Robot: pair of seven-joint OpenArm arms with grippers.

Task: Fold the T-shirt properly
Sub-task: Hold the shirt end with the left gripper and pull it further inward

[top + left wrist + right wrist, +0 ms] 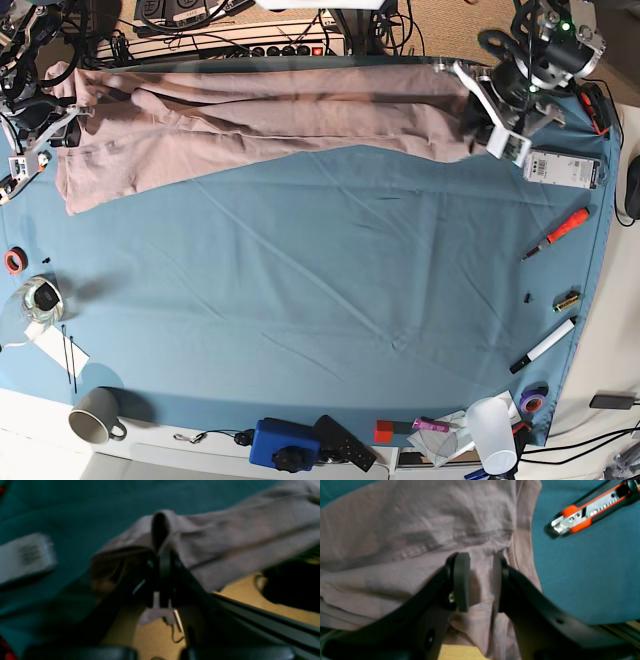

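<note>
You've got the T-shirt (250,125) strung out in a long band along the far edge of the tabletop (330,300), one end at each arm, and I'd call this early going: no tidy fold shows yet, just a bunched strip with its layers lapped over each other. Squaring it up and making the actual folds all looks to be ahead of you.

Your left end effector (160,555) sits pinched tight on a raised ridge of T-shirt (225,537), the cloth looping up over the tips like a small tent. That view is blurred, so how deep the bite goes is hard to read. Your right end effector (481,580) is parted only a little, with fabric lying between the pads (462,580) near a stitched hem; the pads don't appear to press it, so I'd judge it as straddling the T-shirt (420,530) rather than gripping.

The shirt is soft, matte, dusty pink cotton, heavily creased, limp enough to sag off the tabletop edge under the right arm. The cover beneath is a smooth teal cloth with a few long wrinkles. Beside the right arm lies an orange-and-black utility knife (592,505), hard plastic with a bare metal tip, just clear of the fabric. A white labelled box (560,168) sits near the left arm.
</note>
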